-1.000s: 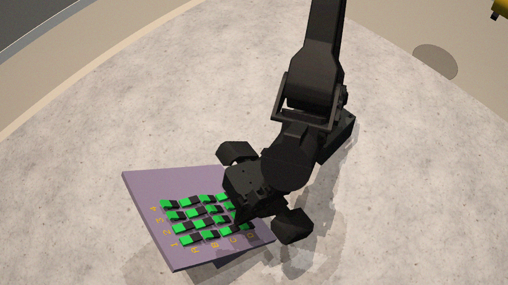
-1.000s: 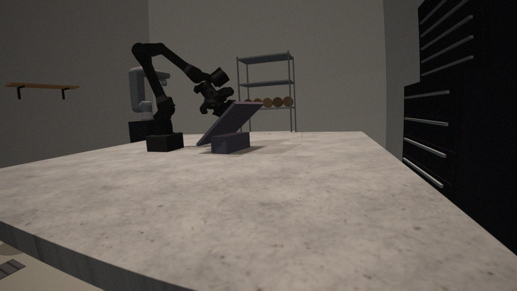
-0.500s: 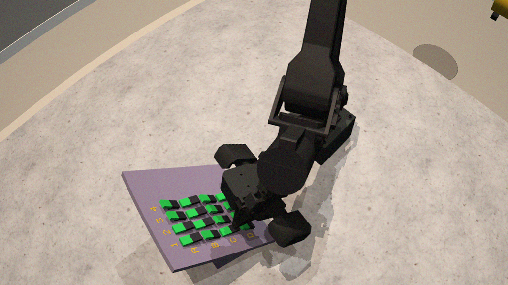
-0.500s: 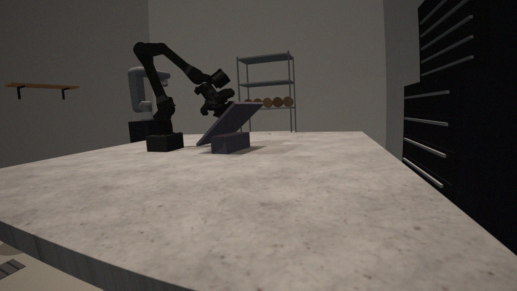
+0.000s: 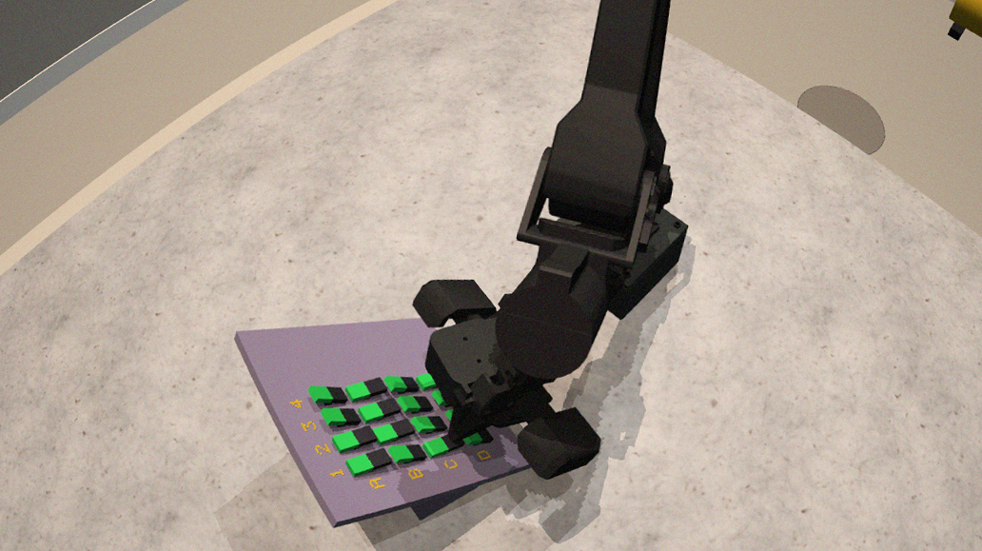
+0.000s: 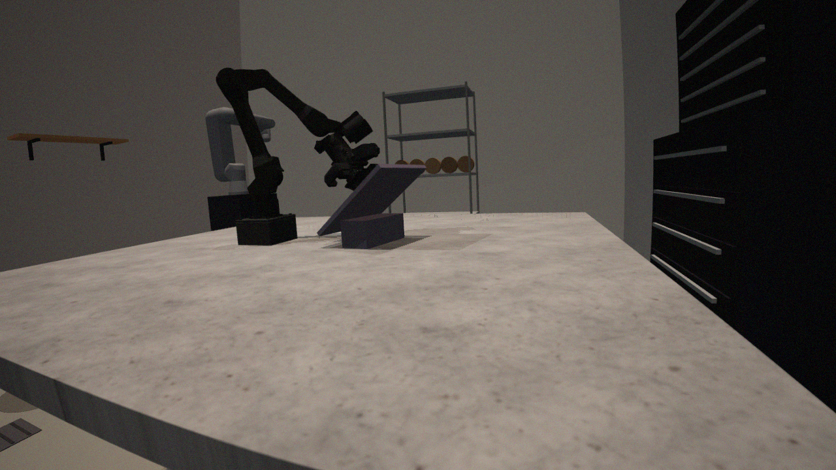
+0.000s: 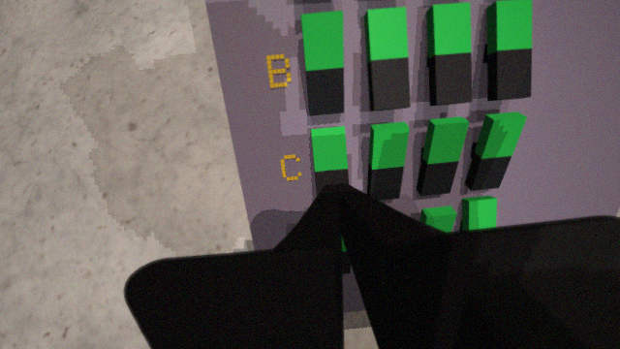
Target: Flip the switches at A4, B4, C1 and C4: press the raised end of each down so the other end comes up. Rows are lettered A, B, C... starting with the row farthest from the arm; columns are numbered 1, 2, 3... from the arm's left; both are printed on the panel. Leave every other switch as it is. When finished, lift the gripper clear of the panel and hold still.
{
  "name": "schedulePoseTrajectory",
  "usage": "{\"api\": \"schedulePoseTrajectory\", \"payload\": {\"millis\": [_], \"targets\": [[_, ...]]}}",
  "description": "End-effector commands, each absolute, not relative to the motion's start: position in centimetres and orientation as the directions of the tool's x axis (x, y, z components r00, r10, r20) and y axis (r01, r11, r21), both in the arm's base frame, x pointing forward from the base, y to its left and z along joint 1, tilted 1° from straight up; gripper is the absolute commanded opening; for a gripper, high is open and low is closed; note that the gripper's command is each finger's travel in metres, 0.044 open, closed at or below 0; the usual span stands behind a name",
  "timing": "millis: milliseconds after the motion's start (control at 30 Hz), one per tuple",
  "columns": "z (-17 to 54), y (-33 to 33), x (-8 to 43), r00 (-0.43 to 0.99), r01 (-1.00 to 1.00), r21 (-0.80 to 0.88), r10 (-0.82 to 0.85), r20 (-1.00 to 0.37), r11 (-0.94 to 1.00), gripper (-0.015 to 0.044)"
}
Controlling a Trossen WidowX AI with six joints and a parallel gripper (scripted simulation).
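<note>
Switch C1 (image 5: 436, 446) (image 7: 330, 150) sits in the first column of the tilted panel (image 5: 287, 344) (image 6: 362, 201) (image 7: 572, 121), and you have the gripper (image 5: 454, 438) (image 6: 351, 186) (image 7: 335, 194) at its dark end. Its jaws are pressed together, holding nothing. C1 looks like the flip in hand: its green face tilts unlike C2's and C3's, so you probably have it left to finish. C4 (image 5: 399, 384) (image 7: 501, 136) leans like those two neighbours. B4 (image 5: 359, 390) (image 7: 514, 24) shows in both close views, but A4 (image 5: 323, 394) only from the top; you can't confirm from these pictures which of the three are done. The final lift is left too.

Outward, the letter strip and panel edge lie just beside column 1, with a wider switch-free margin past column 4. Row D is your tight spot: the fingers partly cover it, so drifting toward the arm's base (image 5: 657, 254) (image 6: 266, 230) could nudge D1. Backing off the panel's face gives you the safest room.
</note>
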State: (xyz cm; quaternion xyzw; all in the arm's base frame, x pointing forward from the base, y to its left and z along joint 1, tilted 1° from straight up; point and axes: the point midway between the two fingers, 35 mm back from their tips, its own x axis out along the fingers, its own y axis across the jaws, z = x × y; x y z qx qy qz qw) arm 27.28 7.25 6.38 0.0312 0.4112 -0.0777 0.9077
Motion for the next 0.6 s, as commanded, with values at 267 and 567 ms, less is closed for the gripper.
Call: {"api": "schedulePoseTrajectory", "payload": {"millis": [267,567], "targets": [[6.21,7.30,27.36,0.649,0.161,-0.006,-0.111,-0.753,0.987,0.0000],[6.12,7.28,27.44,0.649,0.161,-0.006,-0.111,-0.753,0.987,0.0000]]}}
